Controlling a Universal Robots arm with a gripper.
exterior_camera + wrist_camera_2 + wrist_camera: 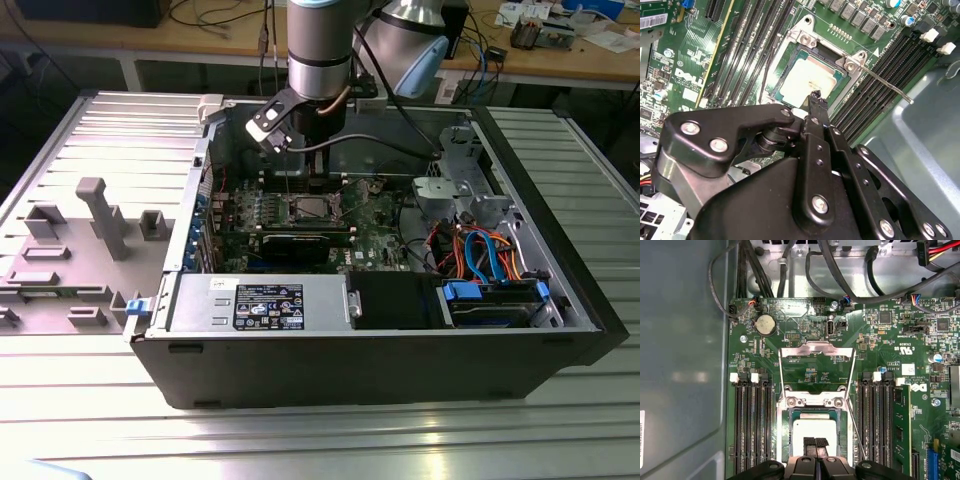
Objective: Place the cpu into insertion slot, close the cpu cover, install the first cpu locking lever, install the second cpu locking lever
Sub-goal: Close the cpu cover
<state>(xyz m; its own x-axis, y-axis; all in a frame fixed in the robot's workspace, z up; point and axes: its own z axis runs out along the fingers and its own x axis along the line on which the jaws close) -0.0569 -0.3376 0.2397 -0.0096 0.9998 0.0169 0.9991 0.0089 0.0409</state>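
**Open computer case, cpu seated, cover raised.** At the exterior view's left, a grey fixture (100, 225) lies on the ribbed metal table (300, 440), just beside the computer case (330, 350). The case holds the green circuit board (880, 355), and the arm (320, 45) reaches down into it over the board's middle.

In both wrist views the gripper (815, 97) (816, 442) has its two slim fingers pressed together with nothing between them. The cpu (812, 427) lies flat in the insertion slot (800, 401), directly beneath the fingertips. Whether the tips touch its metal top cannot be told.

The cpu cover (817, 346) is swung open and stands clear of the slot. It is hinged along the slot's edge on the side toward the round coin cell (765, 325), so it lies beyond the fingertips in that direction, with the board visible through its window.

A thin locking lever (885, 85) lies unlatched beside the slot. Its long axis runs roughly along the long black card slots (752, 430) that flank the slot on both sides.

At the exterior view's right, a drive bay (495, 300) in the case holds blue and orange cables (480, 250).
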